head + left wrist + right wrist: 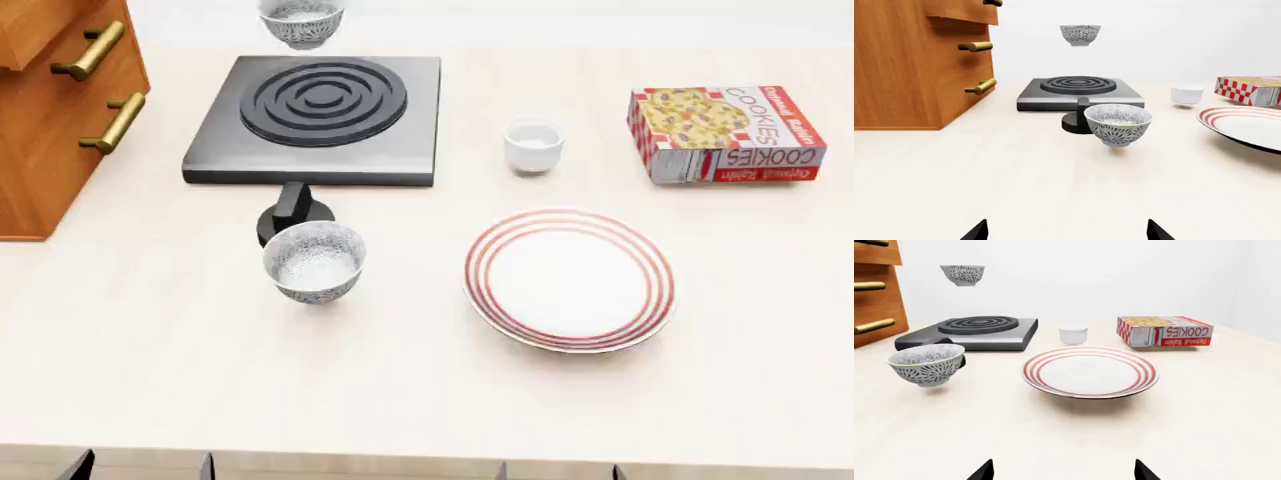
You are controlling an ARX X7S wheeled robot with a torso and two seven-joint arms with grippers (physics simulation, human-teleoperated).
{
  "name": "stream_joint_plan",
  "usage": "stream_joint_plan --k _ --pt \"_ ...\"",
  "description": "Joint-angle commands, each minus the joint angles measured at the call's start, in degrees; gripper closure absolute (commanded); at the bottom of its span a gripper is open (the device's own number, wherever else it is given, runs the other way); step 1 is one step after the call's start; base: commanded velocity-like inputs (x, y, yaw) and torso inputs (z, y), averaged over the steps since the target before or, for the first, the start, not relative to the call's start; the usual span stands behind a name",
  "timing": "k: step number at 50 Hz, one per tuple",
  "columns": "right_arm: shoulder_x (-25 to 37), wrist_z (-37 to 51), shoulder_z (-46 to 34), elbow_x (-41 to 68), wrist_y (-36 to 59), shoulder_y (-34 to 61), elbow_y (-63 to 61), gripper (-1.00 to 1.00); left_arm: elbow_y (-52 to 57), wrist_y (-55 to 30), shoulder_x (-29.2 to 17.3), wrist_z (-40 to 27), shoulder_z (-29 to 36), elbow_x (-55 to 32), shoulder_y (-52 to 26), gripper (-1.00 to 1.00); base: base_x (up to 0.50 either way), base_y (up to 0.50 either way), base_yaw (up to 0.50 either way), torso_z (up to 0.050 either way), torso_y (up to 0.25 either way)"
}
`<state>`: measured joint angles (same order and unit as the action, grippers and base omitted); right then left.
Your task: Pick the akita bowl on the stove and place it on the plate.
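Akita bowl (300, 20) up at the top edge of the head view, left of centre, cut off by the frame, just past the far edge of the stove (318, 120). From both wrist views it shows in the air over the stove's rings, with bare white wall between bowl and slab. Whether it touches anything, I can't tell.

Second speckled bowl (314, 262), same pattern, stands upright on the counter (400, 390), lower left of centre in the head view, just in front of the stove's black knob (290, 215). To its right, well apart, lies the plate (570, 280) with its red rings, nothing on it.

Above the plate in the head view is a small white cup (534, 145), beside the stove's right edge. A cookie box (725, 133) lies in the upper right. A wooden drawer cabinet (54, 110) with brass handles fills the upper left.

My left hand (1067, 232) is spread wide, holding nothing, only the two dark fingertips (979, 231) showing. My right hand (1062, 472) is the same: wide, nothing between its tips.
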<state>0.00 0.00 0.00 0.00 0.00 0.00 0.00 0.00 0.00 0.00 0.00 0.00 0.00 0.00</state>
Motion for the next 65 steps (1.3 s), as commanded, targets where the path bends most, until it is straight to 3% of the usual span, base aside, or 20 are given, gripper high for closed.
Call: stream_joint_plan --k 1,45,52,65 --pt "0.9 1.2 -1.0 1.0 -0.5 -0.1 0.1 -1.00 0.4 -0.1 -0.9 -1.1 1.1 -0.9 0.2 -1.00 0.00 0.00 0.00 0.000 0.000" --pt "5.3 6.2 -6.4 4.7 -2.4 0.4 0.8 -1.00 -0.8 0.8 -5.2 -5.8 6.2 -5.3 -0.6 -1.00 0.00 0.00 0.00 0.000 0.000" --pt "6.5 5.9 -7.9 4.7 0.7 0.1 -2.7 -1.00 -0.6 0.6 -5.6 -6.3 6.9 -5.7 -0.6 -1.00 0.00 0.00 0.00 0.000 0.000" --pt "7.6 6.2 -11.6 4.1 21.0 8.7 -19.8 -1.00 -0.3 0.4 -6.4 -7.2 7.8 -6.4 -0.5 -1.00 0.00 0.00 0.00 0.000 0.000"
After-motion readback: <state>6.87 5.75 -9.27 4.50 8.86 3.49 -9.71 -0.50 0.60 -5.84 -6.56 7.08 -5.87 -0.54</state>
